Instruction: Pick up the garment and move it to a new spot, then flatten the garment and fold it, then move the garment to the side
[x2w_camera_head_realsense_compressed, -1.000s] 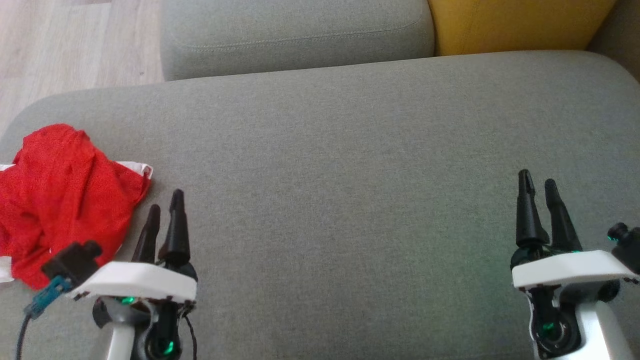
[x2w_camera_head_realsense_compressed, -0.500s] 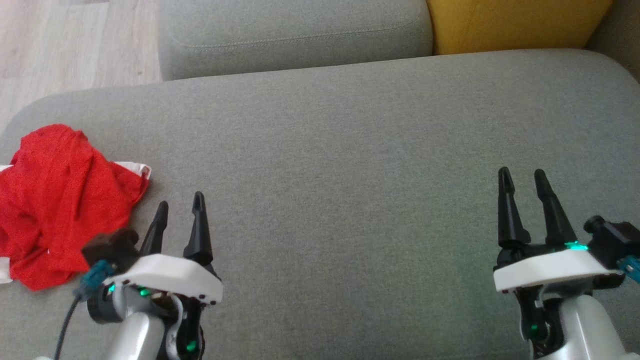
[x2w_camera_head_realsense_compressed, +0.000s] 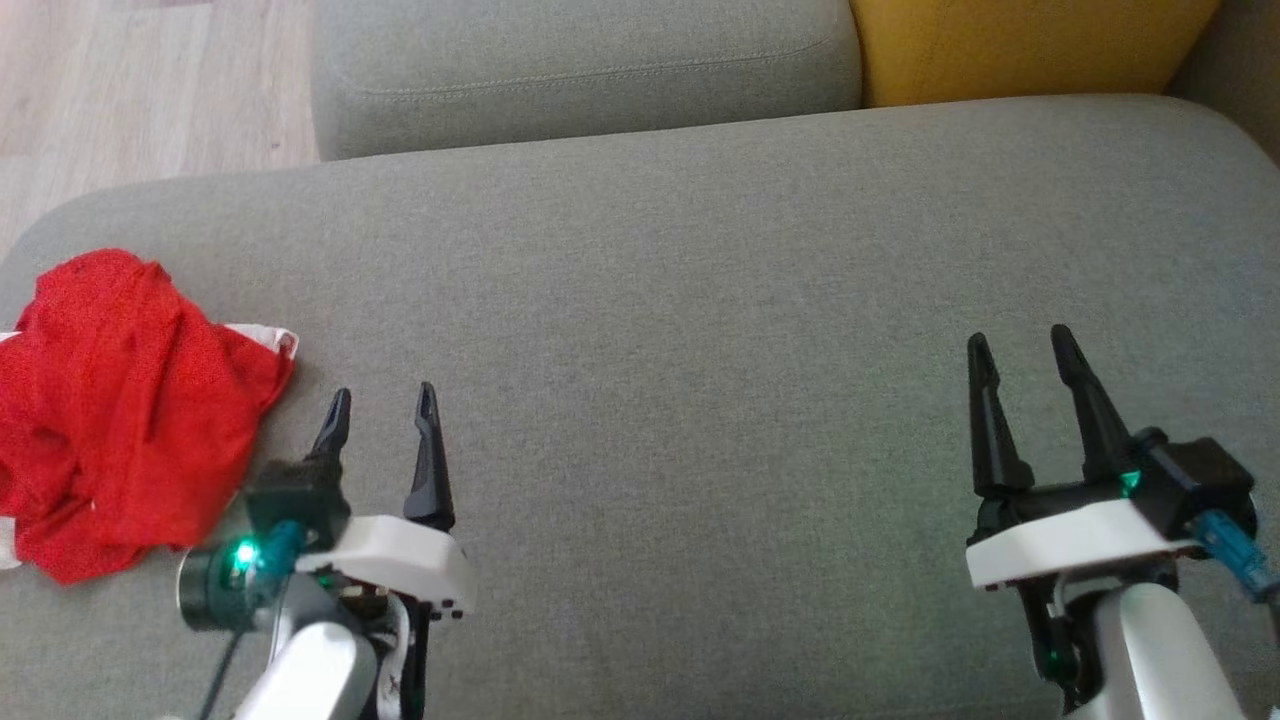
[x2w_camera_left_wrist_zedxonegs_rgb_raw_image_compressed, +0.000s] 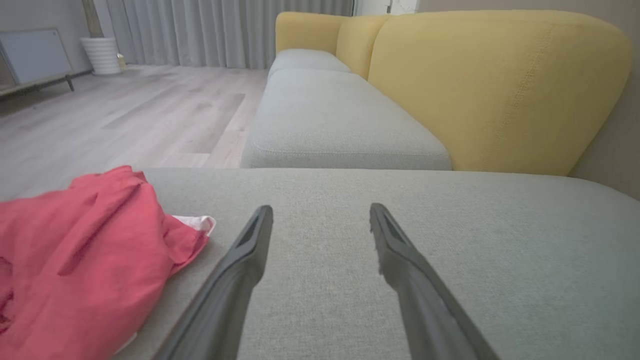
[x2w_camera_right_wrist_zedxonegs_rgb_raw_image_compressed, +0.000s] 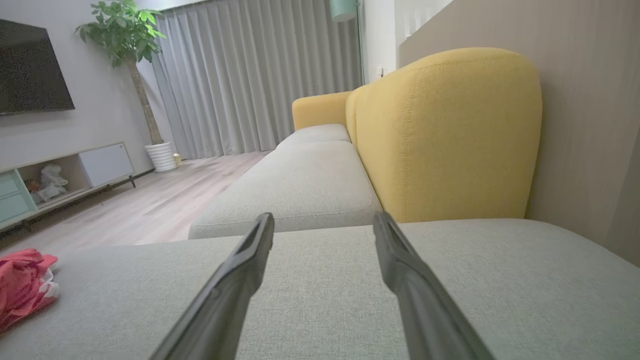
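Note:
The garment (x2w_camera_head_realsense_compressed: 120, 405) is a crumpled red cloth with a white trim, lying in a heap at the left end of the grey sofa seat (x2w_camera_head_realsense_compressed: 700, 300). It also lies low on the left in the left wrist view as the garment (x2w_camera_left_wrist_zedxonegs_rgb_raw_image_compressed: 75, 255), and at the far left edge in the right wrist view as the garment (x2w_camera_right_wrist_zedxonegs_rgb_raw_image_compressed: 20, 287). My left gripper (x2w_camera_head_realsense_compressed: 383, 400) stands open just right of the heap, apart from it, with nothing between its fingers. Over the seat's right part my right gripper (x2w_camera_head_realsense_compressed: 1018, 345) is open and empty too.
A second grey seat cushion (x2w_camera_head_realsense_compressed: 580, 70) lies beyond the seat, with a yellow backrest (x2w_camera_head_realsense_compressed: 1020, 45) at the far right. Wooden floor (x2w_camera_head_realsense_compressed: 140, 90) lies past the seat's left edge. Across the room stand a TV cabinet (x2w_camera_right_wrist_zedxonegs_rgb_raw_image_compressed: 60, 175) and a potted plant (x2w_camera_right_wrist_zedxonegs_rgb_raw_image_compressed: 135, 60).
Both grippers have turned so their fingers now show side by side with a wider gap. The left one has shifted right, away from the garment; the right one has shifted left. The garment lies unchanged.

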